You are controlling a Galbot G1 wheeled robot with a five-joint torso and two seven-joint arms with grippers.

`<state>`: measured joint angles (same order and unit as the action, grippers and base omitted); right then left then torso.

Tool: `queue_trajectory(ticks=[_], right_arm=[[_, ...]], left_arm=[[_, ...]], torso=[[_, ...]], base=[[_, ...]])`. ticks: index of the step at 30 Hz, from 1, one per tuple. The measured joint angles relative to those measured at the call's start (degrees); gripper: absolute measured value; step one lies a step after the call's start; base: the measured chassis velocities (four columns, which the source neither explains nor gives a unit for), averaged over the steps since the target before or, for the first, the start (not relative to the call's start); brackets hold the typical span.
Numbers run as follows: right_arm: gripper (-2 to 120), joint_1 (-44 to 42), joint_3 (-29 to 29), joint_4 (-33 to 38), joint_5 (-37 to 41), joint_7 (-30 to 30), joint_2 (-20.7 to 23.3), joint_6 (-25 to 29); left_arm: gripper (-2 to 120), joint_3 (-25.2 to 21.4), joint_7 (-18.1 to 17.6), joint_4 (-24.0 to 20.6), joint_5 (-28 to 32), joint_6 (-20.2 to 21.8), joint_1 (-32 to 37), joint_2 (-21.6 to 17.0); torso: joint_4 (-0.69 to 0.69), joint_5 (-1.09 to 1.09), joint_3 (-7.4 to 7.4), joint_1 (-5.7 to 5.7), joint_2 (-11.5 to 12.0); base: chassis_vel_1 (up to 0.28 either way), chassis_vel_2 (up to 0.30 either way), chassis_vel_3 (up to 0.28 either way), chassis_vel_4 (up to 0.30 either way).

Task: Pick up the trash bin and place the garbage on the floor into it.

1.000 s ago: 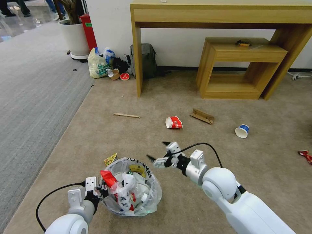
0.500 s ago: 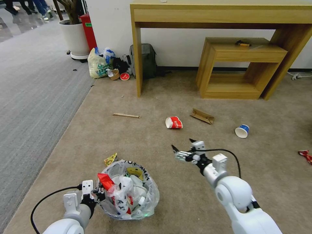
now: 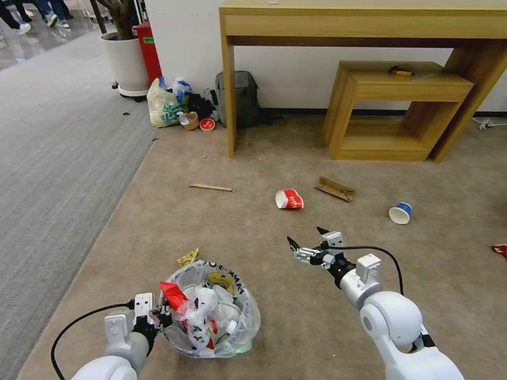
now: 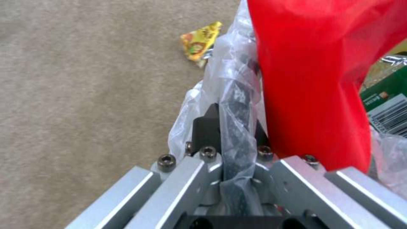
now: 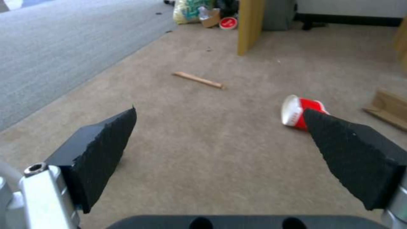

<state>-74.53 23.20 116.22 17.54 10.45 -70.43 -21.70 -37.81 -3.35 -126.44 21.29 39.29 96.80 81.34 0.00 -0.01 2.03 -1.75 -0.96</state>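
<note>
Your left claw [image 3: 158,318] sits low at the robot's left, clamped on the rim of the trash bin [image 3: 211,311]. In the left wrist view the black rim and its crinkly bag liner [image 4: 237,105] are pinched between the two fingers, and a red wrapper [image 4: 309,79] inside the bin presses right against the claw. The bin is stuffed with litter – a red wrapper, white crumpled pieces, a piece with a yellow mark – all inside the translucent liner. A small yellow wrapper [image 3: 188,257] lies on the floor [image 3: 253,338] just beside the bin, on its far side.

Your right claw [image 3: 308,244] is held out ahead of the robot above the beige carpet, its black fingers [image 5: 106,143] spread wide with nothing between them. It points toward a red paper cup [image 3: 289,199] lying on its side, near but apart from it. To the cup's right lies a cardboard scrap [image 3: 334,189], and farther right a blue paper cup [image 3: 400,212], also tipped over. A wooden stick [image 3: 210,187] lies to the red cup's left – well apart from it. A bit of red wrapper [image 3: 500,249] shows at the far right edge.
</note>
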Motion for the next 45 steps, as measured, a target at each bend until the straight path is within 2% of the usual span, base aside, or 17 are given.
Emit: queue_trajectory(ticks=[45], right_arm=[[100, 1.2, -1.5, -1.4, 0.1, 0.0, 0.4, -1.7]], left_arm=[[0, -0.3, -0.9, 0.6, 2.2, 0.0, -1.4, -0.6]], torso=[[-0.01, 0.01, 0.01, 0.00, 0.0]], base=[[0.121, 0.128, -0.125, -0.128]])
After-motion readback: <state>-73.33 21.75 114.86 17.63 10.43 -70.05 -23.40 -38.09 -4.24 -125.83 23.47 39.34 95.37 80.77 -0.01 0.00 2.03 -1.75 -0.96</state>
